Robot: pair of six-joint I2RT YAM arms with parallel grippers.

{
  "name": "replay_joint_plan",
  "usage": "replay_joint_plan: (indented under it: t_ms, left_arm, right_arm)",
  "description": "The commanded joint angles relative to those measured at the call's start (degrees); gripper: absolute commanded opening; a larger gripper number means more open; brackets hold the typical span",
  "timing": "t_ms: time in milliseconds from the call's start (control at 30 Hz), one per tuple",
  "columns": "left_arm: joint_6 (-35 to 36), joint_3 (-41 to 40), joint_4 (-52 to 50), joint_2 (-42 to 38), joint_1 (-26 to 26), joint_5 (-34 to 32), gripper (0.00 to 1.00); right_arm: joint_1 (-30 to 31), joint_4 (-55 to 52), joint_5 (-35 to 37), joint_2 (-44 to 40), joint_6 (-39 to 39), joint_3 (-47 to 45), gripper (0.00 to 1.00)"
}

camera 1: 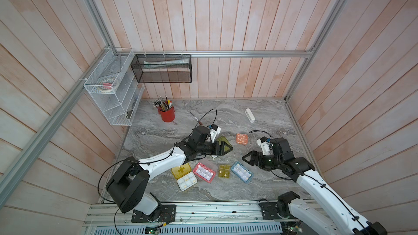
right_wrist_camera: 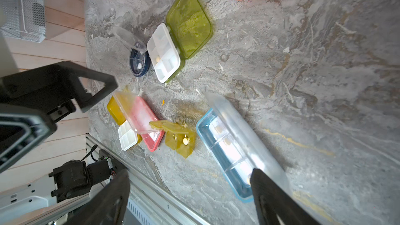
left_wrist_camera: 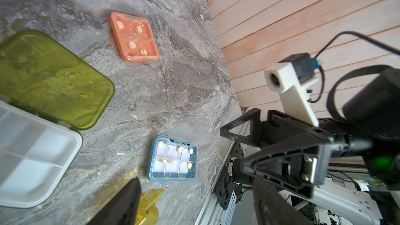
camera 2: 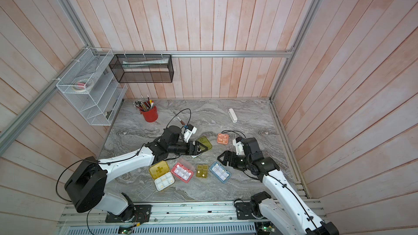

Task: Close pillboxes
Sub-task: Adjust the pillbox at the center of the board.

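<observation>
Near us, the blue box [camera 1: 241, 172] lies on the marbled desk [camera 1: 271, 120]. Its long axis slants and its clear lid is half raised, just ahead of our right pincer [camera 1: 247, 158], released and the nearer one. Farther on, our left pincer [camera 1: 226, 149], released too, hovers over the glossy green box [camera 1: 222, 139]. The square orange box [camera 1: 241, 138] lies beyond and looks shut.

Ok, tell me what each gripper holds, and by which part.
Nothing is held: left gripper and right gripper are both open and empty.
</observation>
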Motion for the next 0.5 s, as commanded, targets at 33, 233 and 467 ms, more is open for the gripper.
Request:
replay_joint_plan:
  t_ms: [33,233,467]
  left_arm:
    - [-0.6,3.3,1.8,3.5,-1.6,-1.2,0.84]
    - [-0.9,7.1,2.6,7.4,-2.2,-0.3,0.84]
    - [-0.8,8.1,2.5,8.4,-2.2,0.1,0.84]
  right_arm:
    - [6.2,-3.2,4.4,-3.8,7.7,3.6,0.89]
    - [24.6,5.1,9.8,-4.2,21.2,-2.3,0.89]
    - [36.1,10.1,16.4,1.4,26.1,-6.9,0.89]
